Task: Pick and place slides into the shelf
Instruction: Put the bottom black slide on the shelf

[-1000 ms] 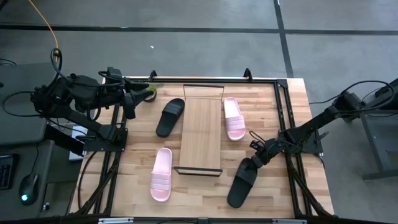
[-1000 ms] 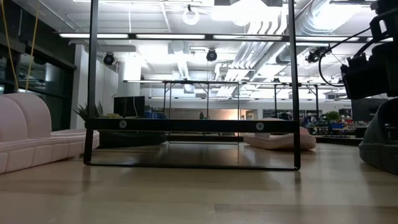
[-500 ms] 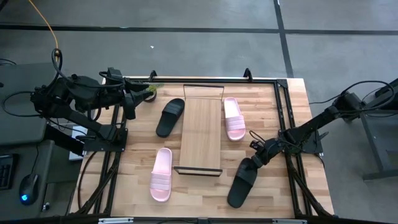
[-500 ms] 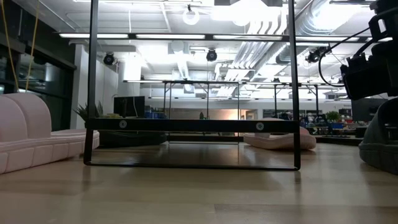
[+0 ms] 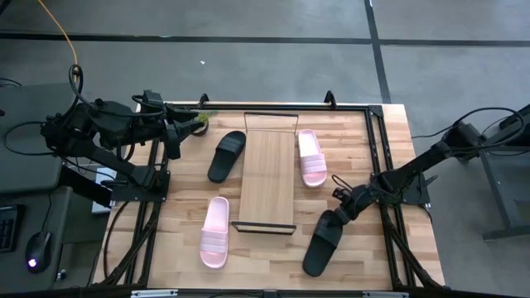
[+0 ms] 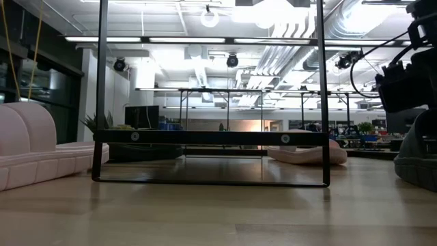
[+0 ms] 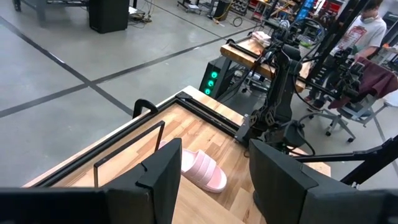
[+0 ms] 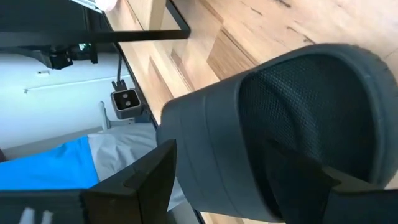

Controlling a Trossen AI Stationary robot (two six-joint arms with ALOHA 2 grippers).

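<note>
Shelf (image 5: 267, 178) sits mid-bench (image 5: 389, 141), long board running front to back on its black wire frame, nothing on it. All four slides lie on the bench around it, none on the board.

Black slide 1 (image 5: 226, 155) lies just left of the shelf toward the far end, angled. Pink slide 1 (image 5: 310, 156) is just beside the shelf's right edge, far half. Pink slide 2 (image 5: 215, 233) lies left of the shelf's near end. Black slide 2 (image 5: 323, 242) is right of the near end, tilted, toe end toward the R arm.

R claw (image 5: 343, 204) hangs right at the top end of black slide 2, arm reaching in from the bench's right side. Fingers apart, not clamped on anything. In the R wrist view the slide (image 8: 292, 124) fills most of the frame, strap opening facing the camera, one finger (image 8: 134, 180) on its outer side and the other over the strap's mouth. Can't tell if they touch it.

L claw (image 5: 196, 124) waits by the far-left corner of the bench, well apart from all slides. Jaws apart, empty. L wrist view looks past its fingers (image 7: 158, 177) to the pink slide (image 7: 200, 169) and the shelf's wire end (image 7: 129, 152).

Low view: wire frame (image 6: 212, 137) stands upright across the middle, pink slide (image 6: 34, 154) at the left edge, dark slide (image 6: 416, 160) at the right edge.
</note>
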